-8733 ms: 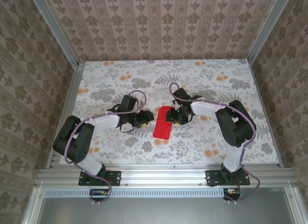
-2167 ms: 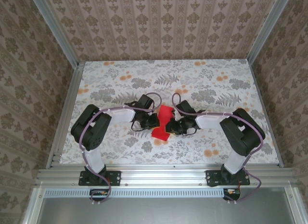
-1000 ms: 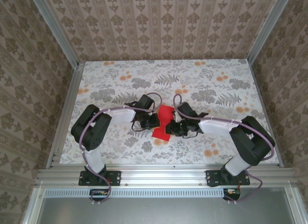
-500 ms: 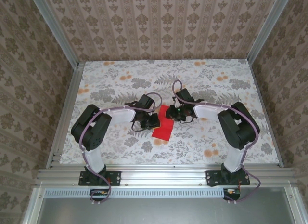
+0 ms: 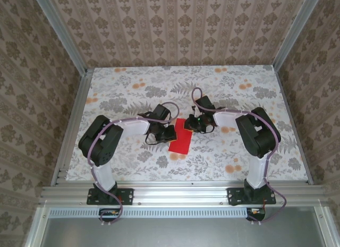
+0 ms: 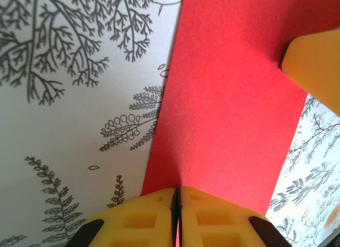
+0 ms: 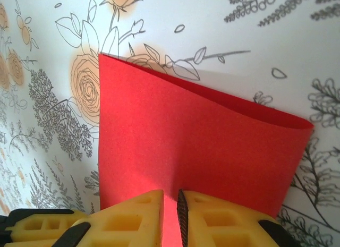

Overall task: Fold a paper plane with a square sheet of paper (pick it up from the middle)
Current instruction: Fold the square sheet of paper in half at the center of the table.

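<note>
One thin, bright red square sheet of paper (image 5: 180, 136), doubled into a smooth oblong with one soft, rounded fold, lies mid-table on the floral tablecloth (image 5: 234, 87). The left gripper (image 6: 177, 196) and the right gripper (image 7: 171, 199) each press on it from opposite sides.

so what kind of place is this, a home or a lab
Probably a robot test booth dressed as a home: wallpaper panels in a bare aluminium frame, with the left arm and right arm bolted to a rail beside the floral table.
</note>
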You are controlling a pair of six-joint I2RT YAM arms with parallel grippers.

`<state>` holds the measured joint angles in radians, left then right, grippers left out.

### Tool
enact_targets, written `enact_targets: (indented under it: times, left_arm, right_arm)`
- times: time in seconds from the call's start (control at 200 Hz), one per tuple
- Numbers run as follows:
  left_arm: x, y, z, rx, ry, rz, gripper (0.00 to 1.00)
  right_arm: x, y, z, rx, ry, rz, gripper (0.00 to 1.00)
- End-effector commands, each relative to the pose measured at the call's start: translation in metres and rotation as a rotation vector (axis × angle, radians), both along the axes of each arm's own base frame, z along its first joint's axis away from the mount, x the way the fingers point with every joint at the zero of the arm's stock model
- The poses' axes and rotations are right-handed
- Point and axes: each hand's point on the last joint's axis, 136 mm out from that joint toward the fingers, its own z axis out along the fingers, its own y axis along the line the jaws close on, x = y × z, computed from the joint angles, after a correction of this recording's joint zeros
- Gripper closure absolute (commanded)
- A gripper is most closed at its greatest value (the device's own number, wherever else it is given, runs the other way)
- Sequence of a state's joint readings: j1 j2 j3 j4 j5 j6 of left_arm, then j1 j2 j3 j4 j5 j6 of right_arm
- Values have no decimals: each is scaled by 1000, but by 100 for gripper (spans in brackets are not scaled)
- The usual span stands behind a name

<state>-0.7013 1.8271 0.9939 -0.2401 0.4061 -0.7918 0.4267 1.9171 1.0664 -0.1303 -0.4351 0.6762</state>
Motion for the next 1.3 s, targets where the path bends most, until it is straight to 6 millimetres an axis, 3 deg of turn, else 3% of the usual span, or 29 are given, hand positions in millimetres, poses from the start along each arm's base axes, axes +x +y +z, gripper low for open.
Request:
enact_targets:
  times: [0.0, 0.095, 0.215, 0.41, 0.575, 0.75, 0.85, 1.04, 1.295]
  left_arm:
    - [-35, 36, -43, 192, 127, -23, 88]
    - [-35, 35, -43, 190, 127, -22, 89]
    - [-33, 35, -43, 191, 126, -16, 89]
    - [-31, 35, -42, 197, 118, -15, 89]
    - [-31, 36, -41, 204, 118, -13, 89]
    - [-32, 37, -42, 210, 118, -19, 89]
    - [-33, 38, -43, 214, 118, -23, 89]
    - [-34, 39, -43, 217, 118, -38, 89]
    - [-36, 41, -47, 227, 125, -48, 89]
  right_arm:
    - [16, -10, -4, -35, -26, -17, 81]
    - [17, -3, 22, 12, -70, -3, 80]
    - [-2, 4, 43, 54, -84, 28, 80]
    - [-42, 11, 22, 48, 2, 77, 79]
    - [-52, 9, 1, 45, 51, 70, 80]
    - [-47, -7, -13, -24, 67, 14, 80]
    - [-38, -14, -8, -31, 43, -23, 80]
    - [-25, 1, 8, 58, -3, -22, 80]
    - [-17, -3, -8, 20, 32, -69, 80]
